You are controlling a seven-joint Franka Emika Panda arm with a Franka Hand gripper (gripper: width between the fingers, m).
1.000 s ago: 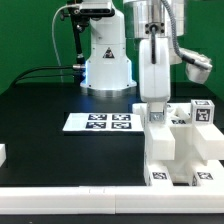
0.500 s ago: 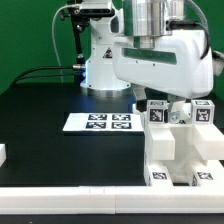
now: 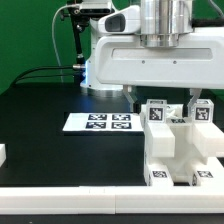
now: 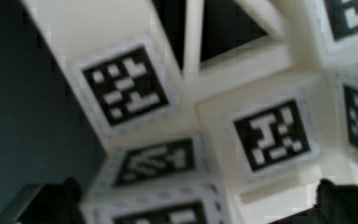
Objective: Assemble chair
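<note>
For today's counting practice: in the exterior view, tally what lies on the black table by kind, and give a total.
White chair assembly of joined blocks: 1
Flat marker board with tags: 1
Separate white piece at the exterior view's left edge, cut off: 1
Long white rail along the near edge: 1
Total: 4

the glossy white blocky plastic chair assembly stands on the black table at the exterior view's near right. the thin flat white marker board lies on the table to its left, slightly farther back. a small white block sits at the near left edge. the white robot base stands behind the board. the arm's gripper hangs directly above the assembly's upper posts.
</note>
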